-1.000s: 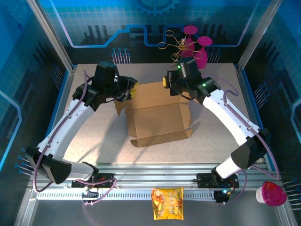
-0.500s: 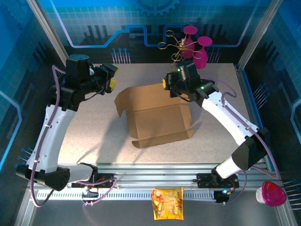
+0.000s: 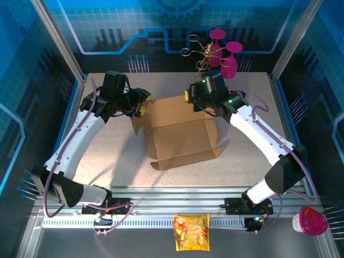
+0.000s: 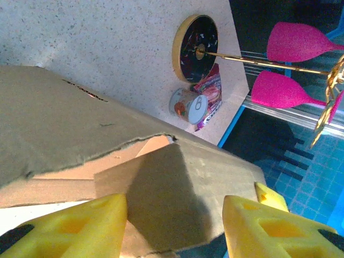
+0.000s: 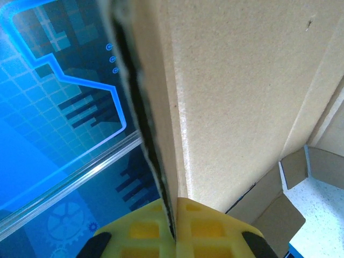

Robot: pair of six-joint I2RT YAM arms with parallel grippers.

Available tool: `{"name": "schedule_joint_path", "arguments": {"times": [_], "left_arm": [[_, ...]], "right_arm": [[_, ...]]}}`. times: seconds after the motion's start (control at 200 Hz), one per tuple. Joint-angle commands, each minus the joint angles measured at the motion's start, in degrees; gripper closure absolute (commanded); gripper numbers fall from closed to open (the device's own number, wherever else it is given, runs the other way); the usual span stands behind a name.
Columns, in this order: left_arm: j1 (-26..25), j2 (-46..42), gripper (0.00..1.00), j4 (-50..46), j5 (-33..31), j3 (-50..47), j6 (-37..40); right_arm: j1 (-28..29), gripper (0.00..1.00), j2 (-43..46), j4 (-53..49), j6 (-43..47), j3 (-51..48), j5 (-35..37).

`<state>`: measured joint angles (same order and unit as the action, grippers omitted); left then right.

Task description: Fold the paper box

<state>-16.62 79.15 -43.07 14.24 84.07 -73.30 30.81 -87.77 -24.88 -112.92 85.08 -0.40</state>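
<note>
Speckled grey tabletop (image 3: 107,156), blue circuit-pattern backdrop.
Item: paper box (image 3: 180,134), plain brown corrugated card, centre of tabletop between both arms, partly erected; back wall upright, front panel lying flat.
Left claw (image 3: 142,107): released, yellow fingers (image 4: 80,226) spread either side of the box's left flap.
Right claw (image 5: 174,207): clenched on the back wall's edge.
Small can (image 4: 189,105), near the tabletop's edge: label figure resembling "8".
Orange snack packet (image 3: 191,232): print illegible.

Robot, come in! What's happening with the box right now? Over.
Right gripper shut on the paper box, far wall. Left gripper open, at its left flap. Pink glasses behind, apart from it.
</note>
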Motion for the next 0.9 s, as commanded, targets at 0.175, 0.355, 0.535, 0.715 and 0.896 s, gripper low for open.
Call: {"name": "schedule_joint_path", "arguments": {"times": [0.175,0.355,0.535,0.715,0.896], "left_arm": [[-0.1,1.4,0.63,3.8,0.1,-3.3,1.9],[0.3,2.5,0.88,3.4,-2.2,-3.5,4.1],[1.8,2.3,0.98,3.8,-3.3,-5.8,6.9],[3.7,2.7,0.99,5.9,-2.3,-8.3,10.0],[4.5,2.3,0.59,4.8,-3.6,-8.2,14.3]], "right_arm": [[1.0,1.0,-1.6,4.2,0.3,-2.0,-2.4],[1.6,1.0,-2.0,7.6,1.7,-4.1,-2.9],[2.4,1.0,-2.8,13.3,6.3,-8.1,-3.3],[3.4,1.0,-5.0,24.9,6.7,-14.5,-3.1],[3.6,1.0,-7.5,34.0,7.3,-18.0,-1.7]]}}
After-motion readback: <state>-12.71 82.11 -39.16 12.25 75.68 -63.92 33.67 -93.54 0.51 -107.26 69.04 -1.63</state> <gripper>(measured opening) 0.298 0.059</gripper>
